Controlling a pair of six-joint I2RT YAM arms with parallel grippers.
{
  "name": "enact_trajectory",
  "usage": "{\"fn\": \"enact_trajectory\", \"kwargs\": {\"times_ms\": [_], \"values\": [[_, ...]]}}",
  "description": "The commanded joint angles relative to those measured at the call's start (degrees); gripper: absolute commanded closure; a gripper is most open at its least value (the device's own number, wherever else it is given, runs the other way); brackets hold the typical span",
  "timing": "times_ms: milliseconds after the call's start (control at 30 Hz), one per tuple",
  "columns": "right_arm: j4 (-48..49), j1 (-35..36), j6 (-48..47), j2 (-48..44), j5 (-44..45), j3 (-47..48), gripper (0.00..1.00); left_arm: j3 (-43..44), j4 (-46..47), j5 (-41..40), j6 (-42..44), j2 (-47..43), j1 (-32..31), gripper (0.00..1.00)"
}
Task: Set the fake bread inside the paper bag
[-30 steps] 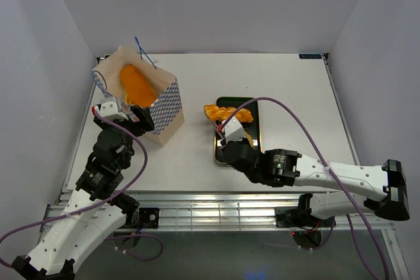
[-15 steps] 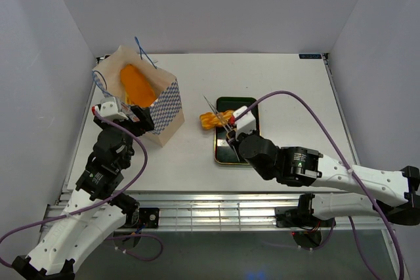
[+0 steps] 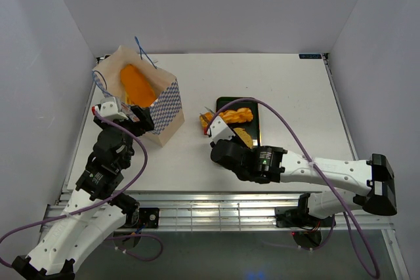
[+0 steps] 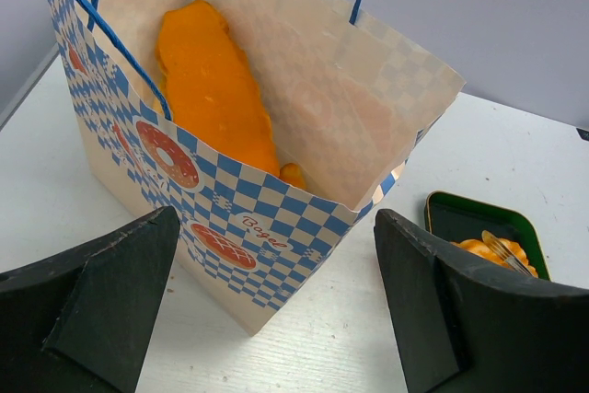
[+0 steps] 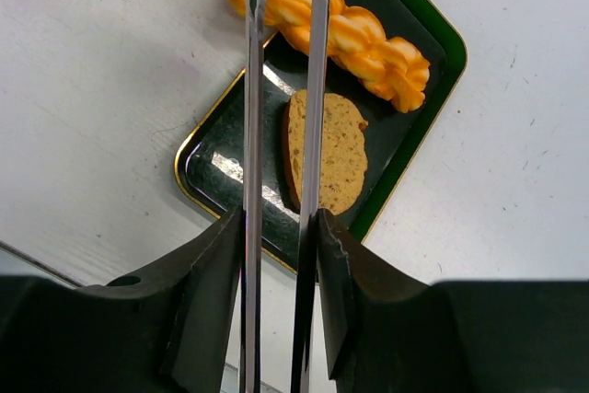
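The paper bag [image 3: 149,100] stands open at the left, with an orange long loaf [image 3: 136,83] inside; both show in the left wrist view [image 4: 248,200], the loaf [image 4: 212,89] leaning on the bag's back wall. My left gripper [image 3: 123,113] is open and empty, just in front of the bag [image 4: 276,319]. My right gripper [image 3: 222,134] is shut on silver tongs [image 5: 253,135]. The tongs' tips straddle the left end of a braided twist [image 5: 345,34], which lies across the far-left corner of the black tray [image 5: 221,167]. A brown round slice [image 5: 331,149] lies on the tray.
The tray [image 3: 255,129] with its green rim sits mid-table, right of the bag. The twist's [image 3: 230,115] left end pokes over the tray's left edge. Blue string handles [image 4: 101,25] stick up from the bag. Grey walls close in the table's left, far and right sides.
My right gripper has moved the tongs only a little. The twist now lies across the tray's corner and the slice shows. The left arm is still.
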Motion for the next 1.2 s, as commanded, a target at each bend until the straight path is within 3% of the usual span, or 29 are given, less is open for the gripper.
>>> {"fn": "enact_trajectory", "kwargs": {"times_ms": [0, 600, 1167], "values": [[-0.48, 0.33, -0.94, 1.42, 3.49, 3.36, 0.57, 0.12, 0.11, -0.04, 0.47, -0.32, -0.35, 0.03], [0.22, 2.44, -6.47, 7.75, 0.77, 3.71, 0.53, 0.12, 0.19, -0.04, 0.47, -0.76, -0.35, 0.03], [0.48, 2.79, -9.03, 16.71, 4.98, 5.12, 0.52, 0.2, 0.19, 0.14, 0.47, -1.11, -0.35, 0.03]]}}
